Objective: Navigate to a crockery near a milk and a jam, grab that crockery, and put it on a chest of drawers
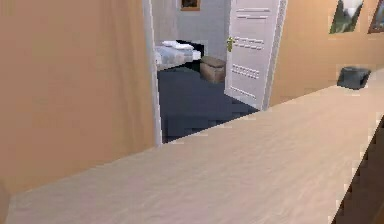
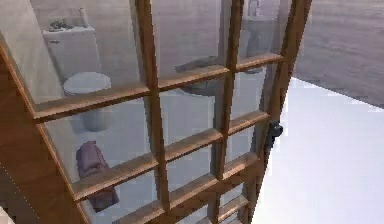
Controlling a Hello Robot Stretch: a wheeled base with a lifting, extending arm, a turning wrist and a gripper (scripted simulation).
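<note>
A pale wooden floor (image 1: pixel 250 160) is running across the forward view, with a white door (image 1: pixel 250 50) standing open beyond it. In the arm side view a glass-paned door (image 2: pixel 150 90) is fronting a toilet (image 2: pixel 88 88). How the jaws are standing, and where the crockery is lying relative to them, cannot be told.

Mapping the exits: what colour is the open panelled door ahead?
White. The open door shows best in the forward view.

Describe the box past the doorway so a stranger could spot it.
Look through the doorway beside the open white door, into the room with the dark floor. The box stands on that floor between bed and door. It alone is tan; both neighbours are white.
</note>
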